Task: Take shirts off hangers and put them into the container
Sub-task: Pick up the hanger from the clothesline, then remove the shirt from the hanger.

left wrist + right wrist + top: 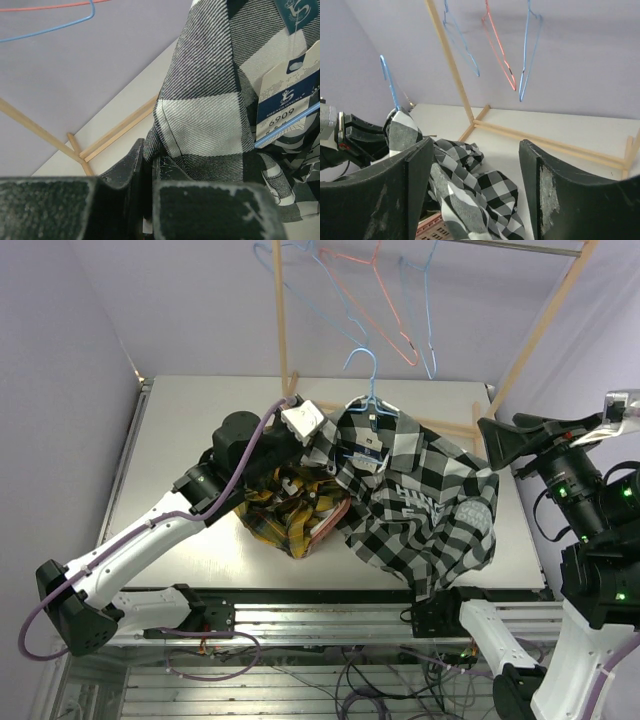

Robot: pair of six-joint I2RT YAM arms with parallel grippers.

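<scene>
Left wrist view has your left gripper [148, 172] pinched shut on cloth by the collar of the checked shirt [200, 115]. The shirt hangs in the air from your left gripper, to the right of the container [433, 230], with the blue hanger [366, 372] threaded through its neck. Your right gripper [475, 150] hangs at the right, fingers apart and holding nothing. The clean way, I judge, is to hold the cloth steady with the left. Take the hanger's hook with the right and draw it out toward the far side without pulling the shirt out of the left gripper.
</scene>
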